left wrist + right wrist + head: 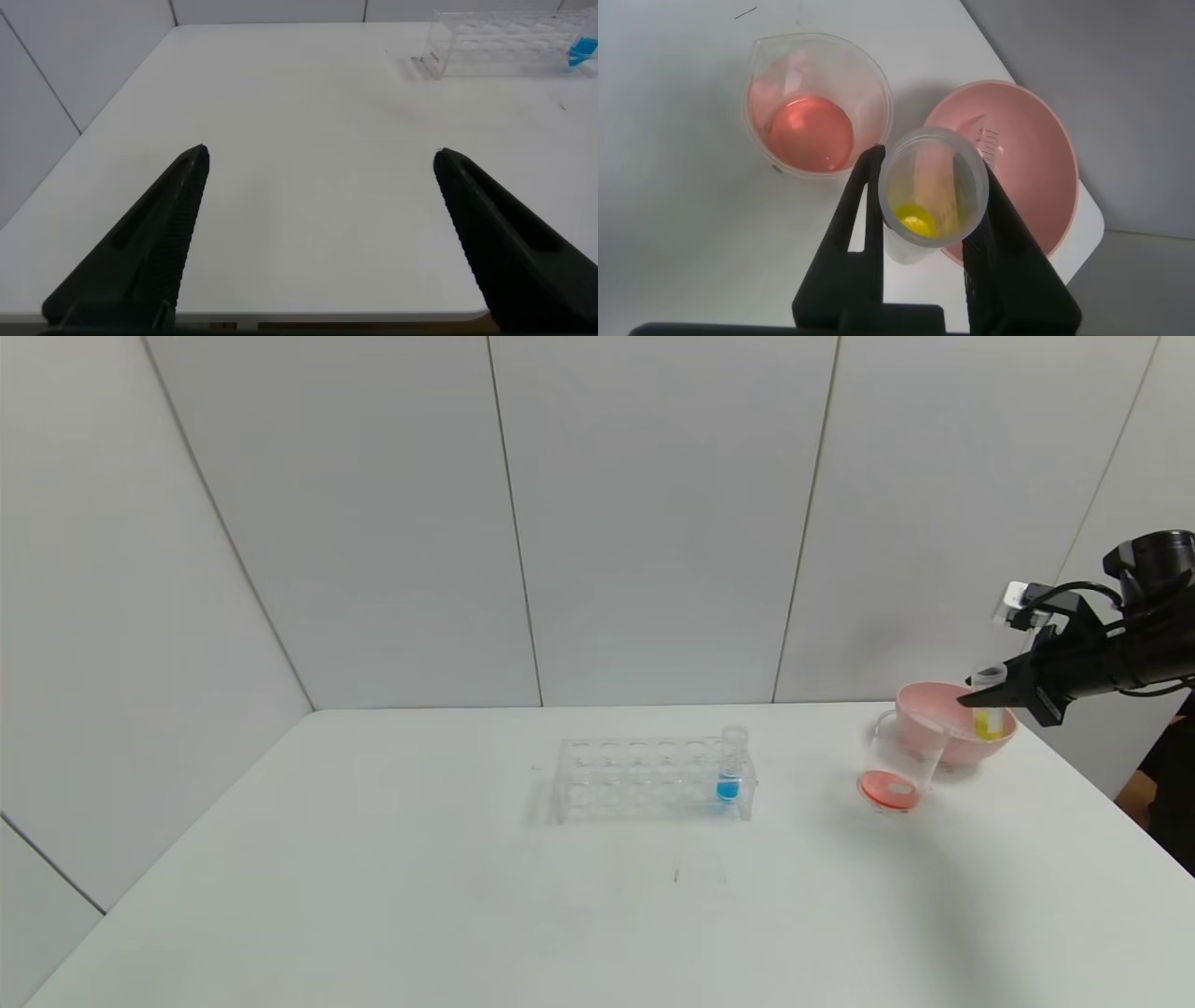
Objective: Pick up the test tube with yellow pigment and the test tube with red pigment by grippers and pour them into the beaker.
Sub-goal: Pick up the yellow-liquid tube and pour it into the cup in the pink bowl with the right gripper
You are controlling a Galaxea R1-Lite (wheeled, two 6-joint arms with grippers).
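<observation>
1. The test tube with yellow pigment (926,191) is upright, clenched between the fingers of the right gripper (1001,695), above the pink bowl (943,714) at the far right of the desk (373,896); a small yellow pool sits at its round bottom.
2. The beaker (817,107) stands on the desk just left of and nearer than the bowl, and already holds a shallow red-orange layer; it appears to lean slightly in the head view. No tube of red pigment is in view.
3. Step in hand, as judged: carry the yellow tube leftward until its mouth is over the beaker, not the bowl, then tilt slowly so the small charge runs down the wall without splashing or nudging the beaker.
4. The rack (649,779) at mid-desk keeps only the tube with blue liquid (731,770), well apart.
5. The left gripper (318,163) is released, its fingers wide, parked over the near left desk.
</observation>
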